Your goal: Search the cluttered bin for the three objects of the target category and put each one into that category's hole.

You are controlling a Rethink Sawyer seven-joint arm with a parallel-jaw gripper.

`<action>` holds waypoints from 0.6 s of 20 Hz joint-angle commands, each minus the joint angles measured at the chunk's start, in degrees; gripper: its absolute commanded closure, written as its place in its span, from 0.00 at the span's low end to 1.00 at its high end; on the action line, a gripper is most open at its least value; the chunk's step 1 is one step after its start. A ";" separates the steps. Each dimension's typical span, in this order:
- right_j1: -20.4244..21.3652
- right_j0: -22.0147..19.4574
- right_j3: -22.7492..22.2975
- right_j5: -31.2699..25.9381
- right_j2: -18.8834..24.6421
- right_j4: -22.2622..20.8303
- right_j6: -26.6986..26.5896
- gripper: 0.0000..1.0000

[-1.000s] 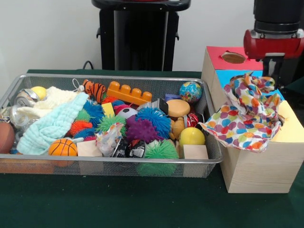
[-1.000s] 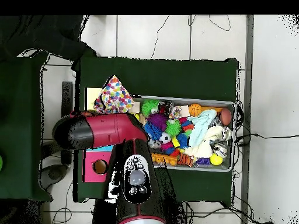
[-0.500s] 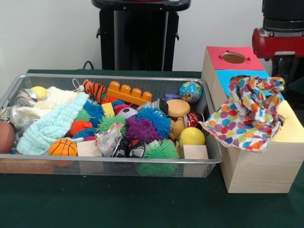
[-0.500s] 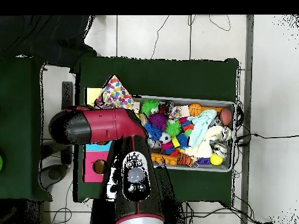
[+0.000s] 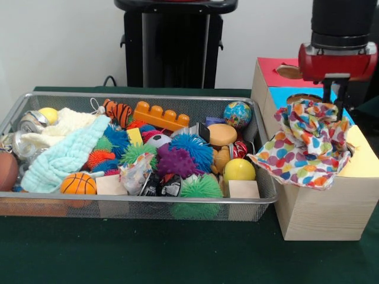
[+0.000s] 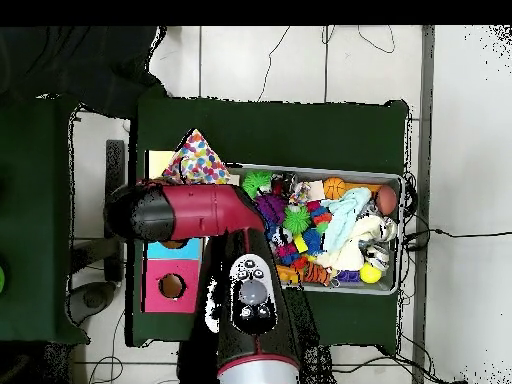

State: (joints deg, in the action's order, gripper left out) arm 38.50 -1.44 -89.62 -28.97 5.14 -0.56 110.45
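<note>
A: Looking at the pincer (image 5: pixel 340 97) first: hung low over the wooden box (image 5: pixel 320 207), tip right at the bunched top of the polka-dot cloth (image 5: pixel 308 145). Clamped or apart?

B: Cannot tell from either view. Tips hidden by folds in front, and by the arm from overhead.

A: And the cloth itself?

B: Heaped on the box's yellow section (image 5: pixel 364 157), not down the hole yet. Draped partly over the blue section (image 5: pixel 278 94), with one corner hanging off the box's side toward the wire bin (image 5: pixel 177 201).

A: Long axis?

B: Probably from that low corner by the bin up to the bunch under the pincer. Crumpled, so only roughly.

A: Best way to finish, then?

B: Gather at the bunch, centre over the hole, push straight down. Watch the trailing corner, likely to snag on the box's edge or slide off toward the desk (image 5: pixel 148 254).
</note>
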 commanded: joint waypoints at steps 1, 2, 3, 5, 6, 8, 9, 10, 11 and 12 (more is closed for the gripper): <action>-4.61 -2.89 -2.11 -0.56 5.99 0.22 1.83 1.00; -4.88 -2.90 -2.10 -0.18 6.14 0.18 2.04 1.00; -5.14 -2.81 -1.98 0.06 6.16 0.14 2.28 1.00; -5.60 -2.60 -1.88 0.57 6.19 0.10 2.84 1.00; -5.80 -2.44 -1.95 0.89 6.16 0.12 3.21 1.00; -6.03 -2.06 -2.35 1.61 6.04 0.26 4.05 1.00; -6.17 -1.87 -2.40 1.85 5.99 0.35 4.37 1.00; -6.45 -1.81 -2.23 1.87 6.10 0.51 4.57 1.00; -6.70 -1.73 -2.26 2.13 6.19 0.66 4.82 1.00; -6.82 -1.44 -2.35 2.50 6.06 0.68 5.24 1.00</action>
State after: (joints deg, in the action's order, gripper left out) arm 35.20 -2.73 -89.59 -28.89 6.13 -0.54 110.45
